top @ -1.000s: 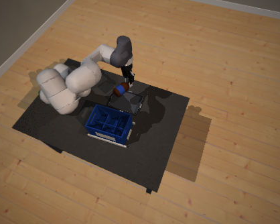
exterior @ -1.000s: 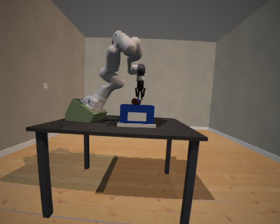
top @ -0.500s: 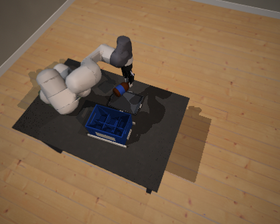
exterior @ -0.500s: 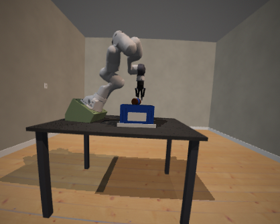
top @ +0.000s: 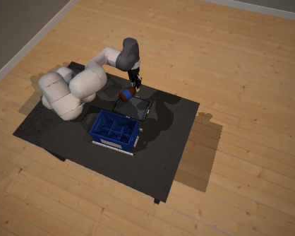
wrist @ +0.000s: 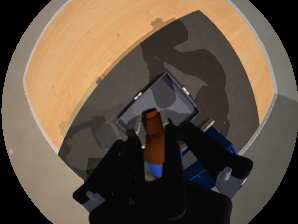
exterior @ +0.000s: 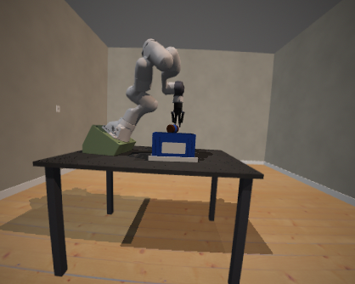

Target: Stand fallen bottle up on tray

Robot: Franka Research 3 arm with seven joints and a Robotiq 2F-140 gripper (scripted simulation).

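Note:
My gripper (top: 136, 87) (exterior: 177, 122) (wrist: 152, 119) is shut on the brown bottle (top: 128, 94) (exterior: 171, 128) (wrist: 154, 147) with a blue band, near its neck end. The bottle is held in the air, lying nearly level, its body reaching away under the gripper. The tray (top: 147, 111) (wrist: 175, 104), grey with a dark raised rim, is below and beside the bottle; the crate hides it in the exterior view. The blue crate (top: 97, 134) (exterior: 158, 144) (wrist: 218, 141) with dividers stands upright beside the tray.
White strips (top: 112, 148) (exterior: 172, 159) run along the crate's base on the dark table (top: 142, 173) (exterior: 95, 161). The arm's green base (exterior: 104, 144) stands at the table's left in the exterior view. The tray and crate are close together.

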